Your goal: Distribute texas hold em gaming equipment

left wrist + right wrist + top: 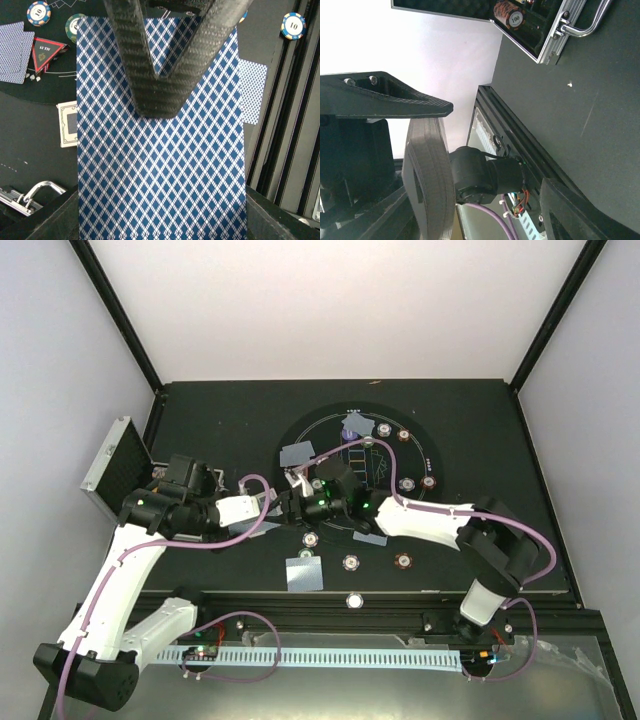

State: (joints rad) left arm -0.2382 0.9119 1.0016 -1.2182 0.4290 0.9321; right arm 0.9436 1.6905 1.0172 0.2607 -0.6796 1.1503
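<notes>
A deck of playing cards [160, 170] with a blue diamond back fills the left wrist view. My left gripper [266, 512] is shut on it at the table's left-centre. In the right wrist view the deck [427, 175] shows edge-on. My right gripper [293, 502] faces the left one, open, with the deck between its fingers near one of them. One of its dark fingers [160, 75] lies across the top card. Poker chips [384, 428] and single cards [304, 573] lie around the round felt layout. A red triangle marker [47, 52] sits beside a chip [38, 12].
The silver ribbed case [110, 465] stands open at the left edge, with its handle [35, 192] near my left gripper and a chip [511, 14] inside it. A blue-and-white poker chip [354, 600] lies on the front rail. A bordered card [67, 124] lies beside the deck.
</notes>
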